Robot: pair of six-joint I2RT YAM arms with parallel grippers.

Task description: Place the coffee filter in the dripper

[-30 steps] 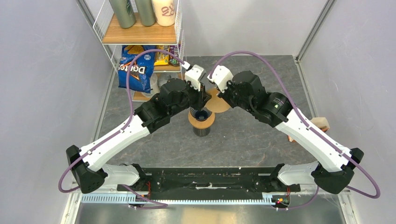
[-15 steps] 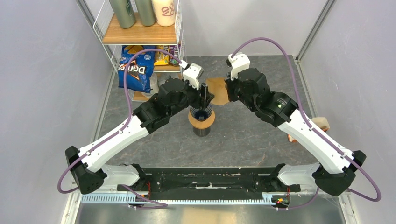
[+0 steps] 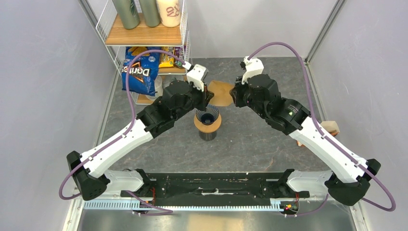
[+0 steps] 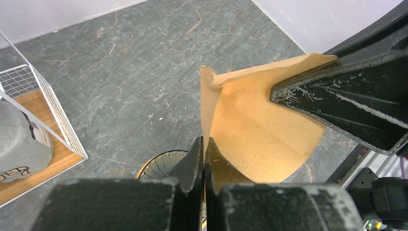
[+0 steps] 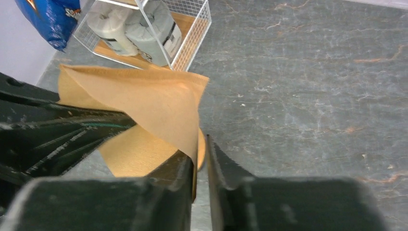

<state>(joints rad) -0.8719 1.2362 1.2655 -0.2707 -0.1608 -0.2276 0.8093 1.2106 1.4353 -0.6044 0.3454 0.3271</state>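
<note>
White-and-black left arm (image 3: 120,144) and right arm (image 3: 322,144) trail purple cables (image 3: 276,44).

coffee filter (image 3: 222,93): light-brown paper, spread into an open fan, aloft, one edge pinched in left claw (image 4: 203,159), opposite edge in right claw (image 5: 201,159) narrow gap | dripper (image 3: 208,116): dark blue ribbed cone, upright, mouth up, below left claw

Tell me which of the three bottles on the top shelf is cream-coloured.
The rightmost bottle: cream with dark red markings. The left bottle and middle bottle are plain grey-green.
</note>
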